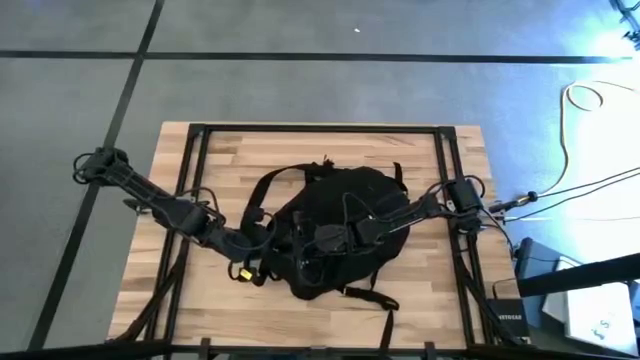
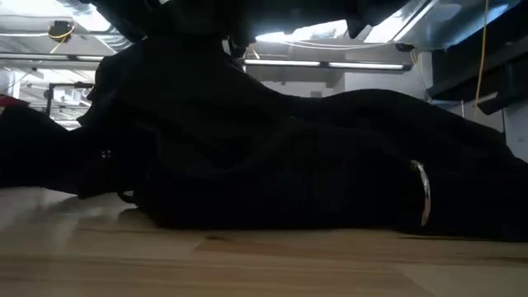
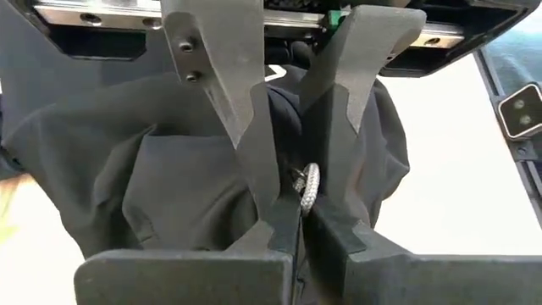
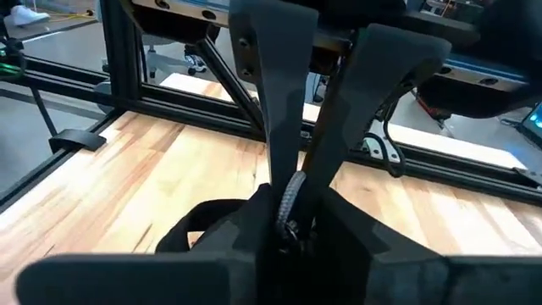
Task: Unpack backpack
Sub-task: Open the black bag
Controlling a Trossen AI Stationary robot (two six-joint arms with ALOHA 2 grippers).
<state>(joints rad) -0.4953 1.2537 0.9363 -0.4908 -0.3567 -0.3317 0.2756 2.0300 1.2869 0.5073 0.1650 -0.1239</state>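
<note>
Backpack slumped on wooden table, left gripper and right gripper each pinching a silvery zipper cord.

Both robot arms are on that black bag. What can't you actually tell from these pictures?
- What is inside the backpack: every view shows only its black fabric.
- The table under it: in the high view the backpack hides that part.
- The small braided cord pinched by the left gripper: its fingers hide where it attaches.
- The right gripper: its fingers hide what its cord joins.
</note>
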